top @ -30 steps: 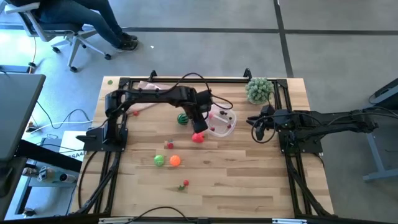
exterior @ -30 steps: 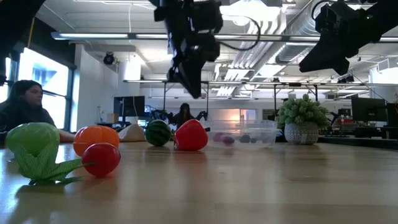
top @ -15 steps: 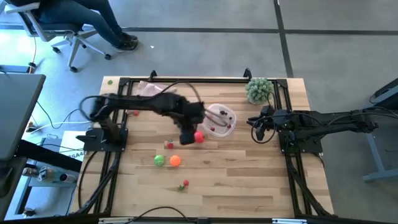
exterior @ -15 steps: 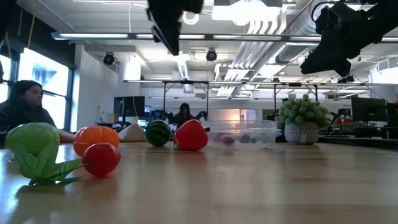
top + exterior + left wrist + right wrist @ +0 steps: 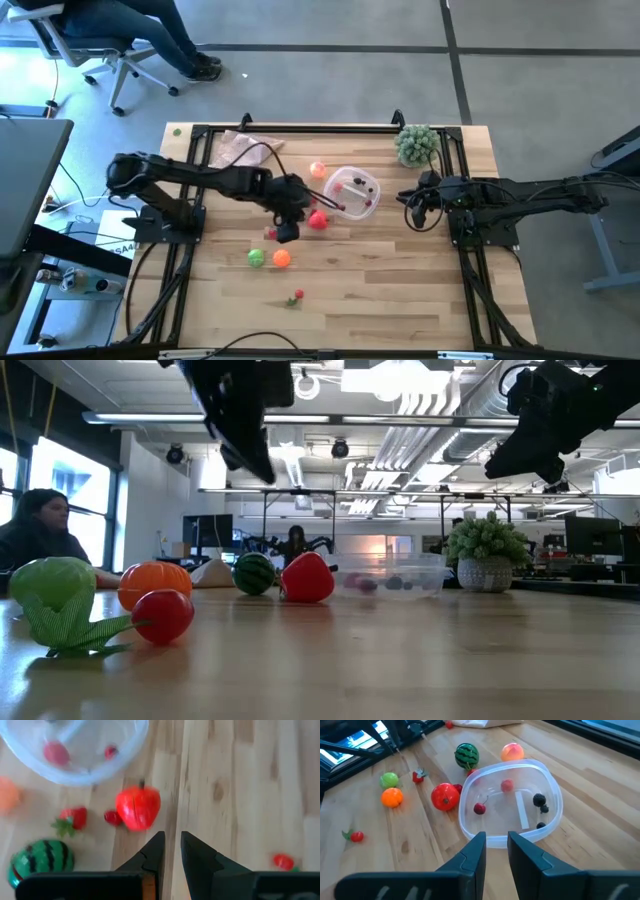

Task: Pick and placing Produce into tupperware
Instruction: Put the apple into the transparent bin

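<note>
The clear tupperware [image 5: 372, 205] sits right of the table's middle, holding small red pieces and dark berries [image 5: 538, 799]. A red apple-like piece [image 5: 318, 221] lies at its near-left side on the wood. The striped green ball [image 5: 40, 862], a strawberry [image 5: 72, 817] and a small red berry [image 5: 112, 817] lie close by. A green ball [image 5: 257, 258] and an orange ball [image 5: 282, 258] rest nearer the front. My left gripper [image 5: 284, 232] hovers slightly open over bare wood just near-left of the apple [image 5: 138, 807]. My right gripper [image 5: 413, 213] waits slightly open, right of the tub.
A peach-coloured ball [image 5: 318, 170] lies left of the tub. A small red piece with a green leaf [image 5: 298, 295] lies toward the near edge. A bushy potted plant [image 5: 417, 145] stands at the far right corner, and a beige cloth [image 5: 238, 147] at the far left.
My left gripper has drawn away from above the tub's left rim, moving toward the table's near and left edges past the apple, with the arm folding back. The fruits and the tub have stayed in place.
</note>
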Motion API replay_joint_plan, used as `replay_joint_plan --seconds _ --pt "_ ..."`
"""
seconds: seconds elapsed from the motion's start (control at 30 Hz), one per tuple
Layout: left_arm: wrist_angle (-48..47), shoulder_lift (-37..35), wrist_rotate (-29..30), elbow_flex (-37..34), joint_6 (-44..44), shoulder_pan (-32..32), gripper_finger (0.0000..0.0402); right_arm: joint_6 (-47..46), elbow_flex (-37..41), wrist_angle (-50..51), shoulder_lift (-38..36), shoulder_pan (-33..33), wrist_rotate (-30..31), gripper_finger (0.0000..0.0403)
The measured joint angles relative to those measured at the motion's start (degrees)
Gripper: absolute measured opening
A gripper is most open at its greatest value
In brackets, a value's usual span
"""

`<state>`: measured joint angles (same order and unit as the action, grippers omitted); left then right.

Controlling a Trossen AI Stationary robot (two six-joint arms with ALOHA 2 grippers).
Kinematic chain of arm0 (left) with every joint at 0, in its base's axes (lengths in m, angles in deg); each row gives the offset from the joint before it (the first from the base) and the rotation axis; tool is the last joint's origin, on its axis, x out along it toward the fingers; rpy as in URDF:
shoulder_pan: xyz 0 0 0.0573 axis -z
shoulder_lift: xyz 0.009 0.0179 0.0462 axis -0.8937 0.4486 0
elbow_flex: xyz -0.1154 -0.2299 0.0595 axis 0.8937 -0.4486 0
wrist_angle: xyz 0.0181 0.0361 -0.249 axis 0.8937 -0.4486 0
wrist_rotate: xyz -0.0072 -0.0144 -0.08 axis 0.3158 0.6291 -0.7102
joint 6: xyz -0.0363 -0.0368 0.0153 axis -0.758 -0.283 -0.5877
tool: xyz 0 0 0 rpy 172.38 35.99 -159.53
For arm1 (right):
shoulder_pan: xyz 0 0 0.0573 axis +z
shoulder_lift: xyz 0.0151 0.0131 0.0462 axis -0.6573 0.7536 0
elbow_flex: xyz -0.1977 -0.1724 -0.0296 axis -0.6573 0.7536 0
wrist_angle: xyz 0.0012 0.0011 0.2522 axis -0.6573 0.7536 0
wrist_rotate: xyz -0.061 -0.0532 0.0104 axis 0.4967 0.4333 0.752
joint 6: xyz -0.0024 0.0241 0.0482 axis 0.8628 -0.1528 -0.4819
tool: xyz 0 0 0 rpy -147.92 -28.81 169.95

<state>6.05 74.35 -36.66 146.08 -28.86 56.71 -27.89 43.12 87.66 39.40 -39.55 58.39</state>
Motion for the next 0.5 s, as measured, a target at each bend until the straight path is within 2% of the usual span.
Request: replay_joint_plan --seconds 0.13,0.27,0.5 --pt "1.2 2.3 -0.3 -0.1 1.7 -0.1 0.007 0.0 0.0 0.2 0.0 0.0 -0.5 0.0071" --pt "1.9 4.1 -0.1 -0.1 2.1 -0.1 0.011 0.9 0.0 0.6 0.0 0.0 -0.6 0.0071" --pt "3.8 5.5 6.4 0.0 2.4 -0.1 0.0181 1.1 0.0 1.6 0.0 0.0 0.6 0.0071"
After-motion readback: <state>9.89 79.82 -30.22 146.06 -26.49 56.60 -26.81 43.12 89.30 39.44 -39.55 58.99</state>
